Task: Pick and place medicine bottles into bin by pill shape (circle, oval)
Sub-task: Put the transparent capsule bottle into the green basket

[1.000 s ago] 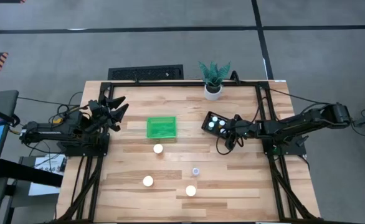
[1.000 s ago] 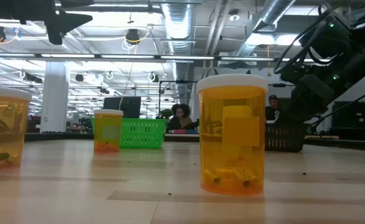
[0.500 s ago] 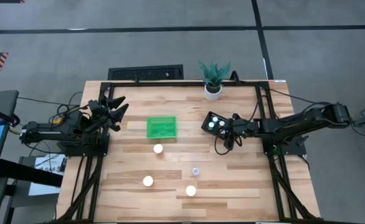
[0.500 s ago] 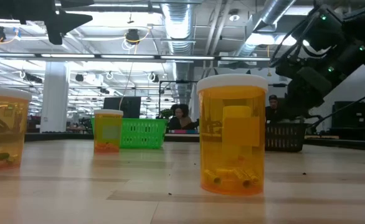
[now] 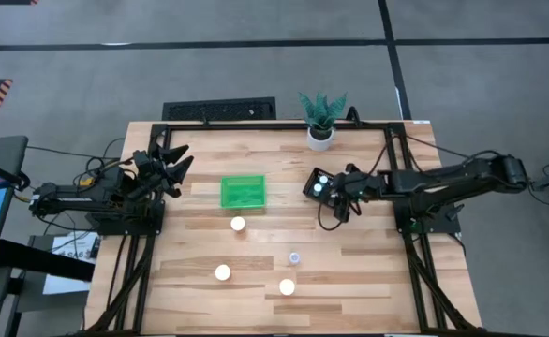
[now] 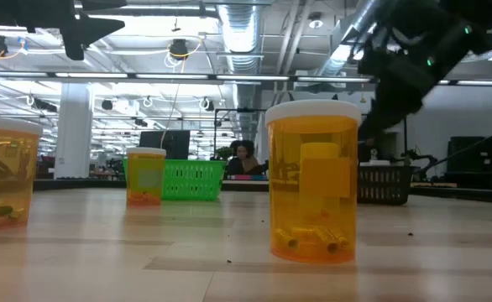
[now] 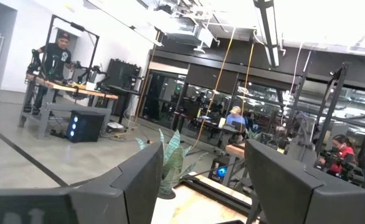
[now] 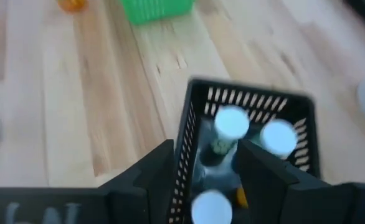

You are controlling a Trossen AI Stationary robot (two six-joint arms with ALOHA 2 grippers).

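Observation:
Three white-capped orange bottles stand upright on the wooden table [image 5: 238,224] [image 5: 222,272] [image 5: 287,286], with a smaller one [image 5: 294,256] among them. In the low view they show as amber bottles [image 6: 313,180] [image 6: 145,176] [image 6: 2,180]. A black slatted bin [image 5: 319,183] holds several white-capped bottles [image 8: 231,122]. My right gripper [image 5: 338,188] hangs open and empty over this bin; in its wrist view [image 8: 207,149] the fingers frame the bin. A green bin [image 5: 243,192] stands at mid-table. My left gripper [image 5: 171,164] waits open above the table's left edge.
A white pot with a green plant [image 5: 320,124] stands at the far edge, just behind the black bin. A black frame rail [image 5: 392,178] runs along the table's right side. People sit at desks in the room beyond the table [image 6: 244,158].
My right gripper has moved toward the table's left edge, over the black bin, and has risen. The bottles on the table have kept still.

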